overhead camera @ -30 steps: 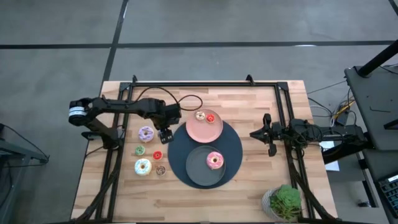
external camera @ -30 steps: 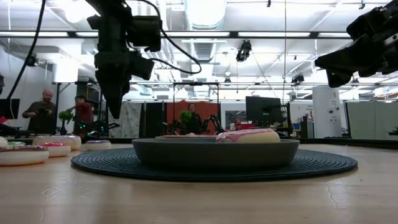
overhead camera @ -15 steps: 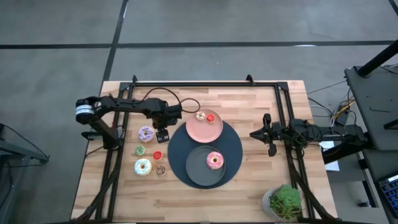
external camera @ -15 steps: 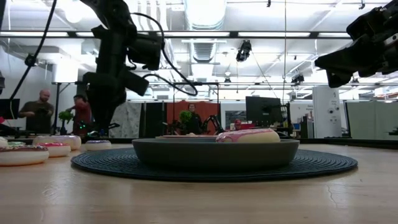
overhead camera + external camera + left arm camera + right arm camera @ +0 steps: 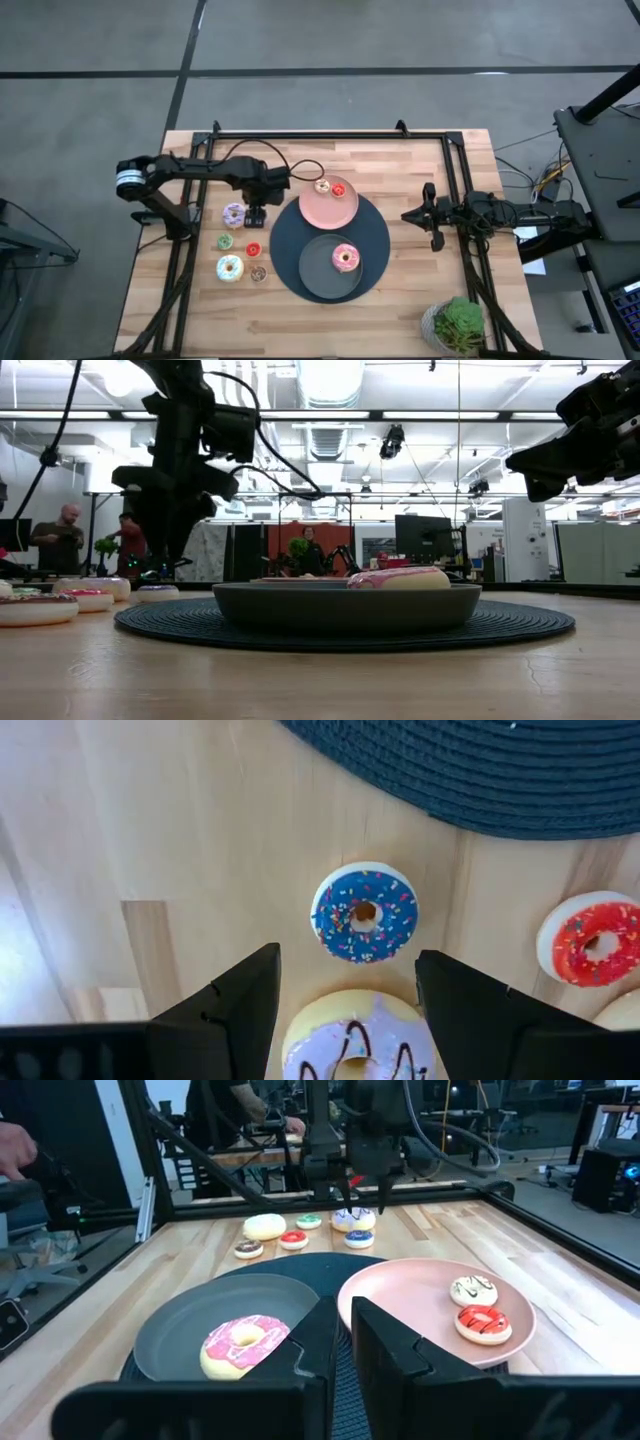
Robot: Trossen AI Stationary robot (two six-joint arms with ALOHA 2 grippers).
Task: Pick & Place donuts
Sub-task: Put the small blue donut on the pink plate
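While its jaws stand apart and empty, the left gripper (image 5: pixel 345 1010) hovers over the blue-frosted toy ring donut (image 5: pixel 358 1040) just beside the round dark woven mat (image 5: pixel 372 250), apparently lining up a grasp, and the right gripper (image 5: pixel 436 214) waits beyond the mat's opposite edge, fingers nearly together.

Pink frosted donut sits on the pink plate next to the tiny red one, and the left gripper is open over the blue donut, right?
Not quite: the pink frosted donut lies on the dark grey plate, as the high view shows. The pink plate holds the tiny red donut and a white one. The left gripper is open over the blue donut.
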